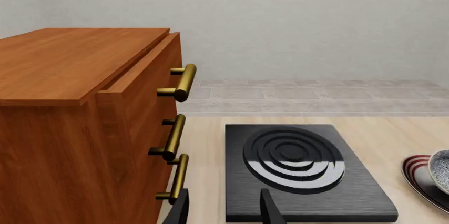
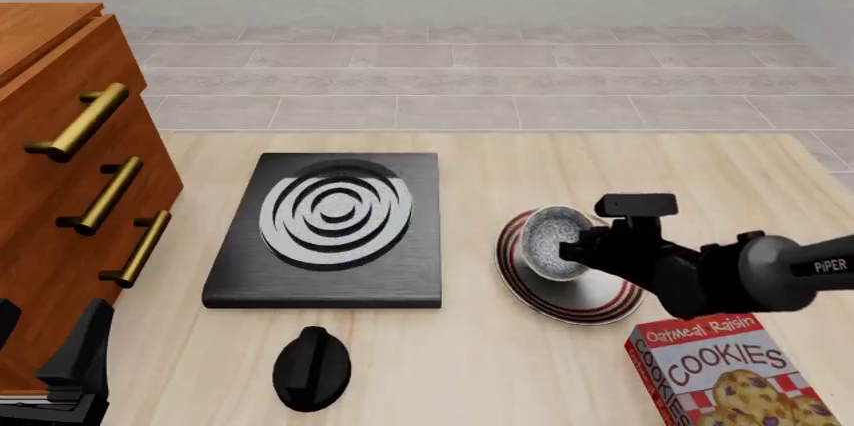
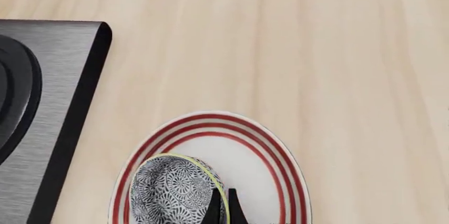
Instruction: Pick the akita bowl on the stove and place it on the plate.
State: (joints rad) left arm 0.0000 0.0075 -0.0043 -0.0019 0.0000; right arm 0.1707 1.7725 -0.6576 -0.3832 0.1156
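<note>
- My left tool [image 2: 60, 371] sits at the frame's lower left, fingers spread with nothing between them.
- The stove [image 2: 334, 228] lies left of centre, burner bare.
- The akita bowl [image 2: 550, 241] is on the plate [image 2: 594, 298] right of centre, tilted, mouth facing up-left.
- My right tool [image 2: 577, 251] is pinched on the bowl's rim.

Brushed matt-black stove [image 2: 240, 266], pale wood table [image 2: 534, 366]

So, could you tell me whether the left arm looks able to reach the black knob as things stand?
Probably yes: the left gripper sits low beside the cabinet, and only bare table lies between it and the knob.
</note>
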